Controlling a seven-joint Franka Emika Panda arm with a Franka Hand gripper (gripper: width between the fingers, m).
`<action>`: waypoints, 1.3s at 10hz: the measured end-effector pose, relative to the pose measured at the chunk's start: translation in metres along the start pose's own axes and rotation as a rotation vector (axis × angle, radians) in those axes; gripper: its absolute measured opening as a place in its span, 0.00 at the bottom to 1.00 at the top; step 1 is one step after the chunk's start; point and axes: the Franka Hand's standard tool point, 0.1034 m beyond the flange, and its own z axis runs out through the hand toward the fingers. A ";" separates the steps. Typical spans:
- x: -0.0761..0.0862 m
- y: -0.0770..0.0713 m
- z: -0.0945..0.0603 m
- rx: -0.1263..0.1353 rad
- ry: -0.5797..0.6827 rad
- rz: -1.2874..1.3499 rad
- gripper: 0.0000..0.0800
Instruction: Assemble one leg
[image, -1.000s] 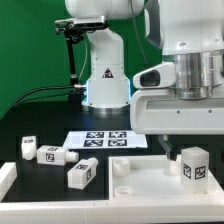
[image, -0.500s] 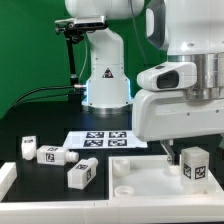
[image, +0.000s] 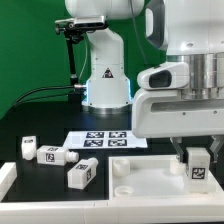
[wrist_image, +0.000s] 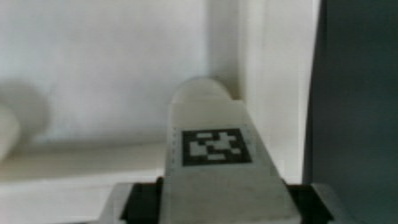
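White plastic leg (image: 200, 165) is clamped in the pincer (wrist_image: 217, 192) over the panel (image: 140, 172) near the front right corner of the tabletop (image: 40, 135), and, I judge, a small tilt could jam it beside its hole or twist it loose.

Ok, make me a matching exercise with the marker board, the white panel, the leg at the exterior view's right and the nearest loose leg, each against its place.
1 marker board
2 white panel
3 right-hand leg
4 nearest loose leg

A between the jaws
B at the panel's exterior-view left
C underneath the jaws
D flat before the robot base

Pairs: 1-D, 2-C, 3-A, 4-B
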 end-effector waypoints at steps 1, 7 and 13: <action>0.000 0.000 0.001 -0.001 0.011 0.139 0.36; -0.004 0.002 0.003 0.039 0.001 0.965 0.36; 0.001 0.010 0.000 0.017 -0.018 0.322 0.80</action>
